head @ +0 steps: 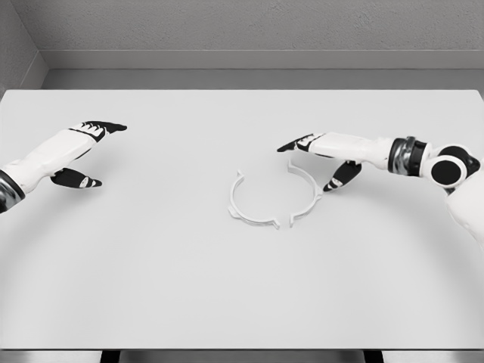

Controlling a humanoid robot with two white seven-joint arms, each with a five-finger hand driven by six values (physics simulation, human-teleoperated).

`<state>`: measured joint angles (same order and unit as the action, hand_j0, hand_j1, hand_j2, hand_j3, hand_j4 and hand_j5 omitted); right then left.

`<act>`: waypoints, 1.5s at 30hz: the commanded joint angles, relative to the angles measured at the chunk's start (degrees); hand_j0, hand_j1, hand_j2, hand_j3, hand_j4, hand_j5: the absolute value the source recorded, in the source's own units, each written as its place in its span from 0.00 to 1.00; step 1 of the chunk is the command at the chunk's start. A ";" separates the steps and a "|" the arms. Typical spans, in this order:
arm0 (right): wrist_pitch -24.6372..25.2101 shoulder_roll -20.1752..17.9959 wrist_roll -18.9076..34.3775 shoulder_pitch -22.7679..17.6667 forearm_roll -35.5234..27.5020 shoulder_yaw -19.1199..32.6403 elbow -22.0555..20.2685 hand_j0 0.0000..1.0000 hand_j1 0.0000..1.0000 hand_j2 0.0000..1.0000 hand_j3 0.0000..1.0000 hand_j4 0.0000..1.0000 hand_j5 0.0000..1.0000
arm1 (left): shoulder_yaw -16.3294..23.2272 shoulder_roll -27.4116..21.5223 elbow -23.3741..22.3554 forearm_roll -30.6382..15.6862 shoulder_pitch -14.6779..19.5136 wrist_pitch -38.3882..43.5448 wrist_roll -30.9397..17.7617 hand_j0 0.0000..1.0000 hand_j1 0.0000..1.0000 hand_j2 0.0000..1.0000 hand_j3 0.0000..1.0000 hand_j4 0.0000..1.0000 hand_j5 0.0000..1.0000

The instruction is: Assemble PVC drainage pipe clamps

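Two white half-ring clamp pieces lie flat near the table's middle. The left clamp half (pixel 243 208) curves open toward the right; the right clamp half (pixel 308 189) curves open toward the left, and their lower ends nearly meet. My right hand (pixel 318 155) hovers over the right half, fingers stretched out leftward and thumb pointing down beside the piece, holding nothing. My left hand (pixel 87 151) rests far to the left, fingers spread, well apart from both pieces.
The white table (pixel 151 287) fills the view, with a grey wall behind its far edge and a dark gap below its near edge.
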<state>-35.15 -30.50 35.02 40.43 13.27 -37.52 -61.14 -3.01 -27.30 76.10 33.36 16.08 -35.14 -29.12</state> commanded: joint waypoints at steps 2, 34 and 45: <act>0.15 0.00 -0.02 0.00 -0.44 -0.01 -0.30 1.00 1.00 1.00 1.00 1.00 1.00 | 0.02 -0.04 -0.08 -0.40 0.00 0.14 0.03 1.00 1.00 1.00 1.00 1.00 1.00; 0.26 0.70 -0.02 -0.09 -0.97 -0.19 -3.20 1.00 1.00 1.00 1.00 1.00 1.00 | 0.29 0.14 0.27 -0.31 -0.09 0.14 0.03 1.00 1.00 1.00 1.00 1.00 1.00; 0.15 -2.28 -0.02 -2.55 -0.97 1.13 -7.23 1.00 1.00 1.00 1.00 1.00 1.00 | 3.36 4.44 0.80 1.18 0.00 0.14 -0.06 1.00 1.00 1.00 1.00 1.00 1.00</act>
<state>-35.18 -31.54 35.03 37.27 12.80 -36.44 -66.54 -0.91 -24.66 76.83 34.29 16.35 -35.11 -29.15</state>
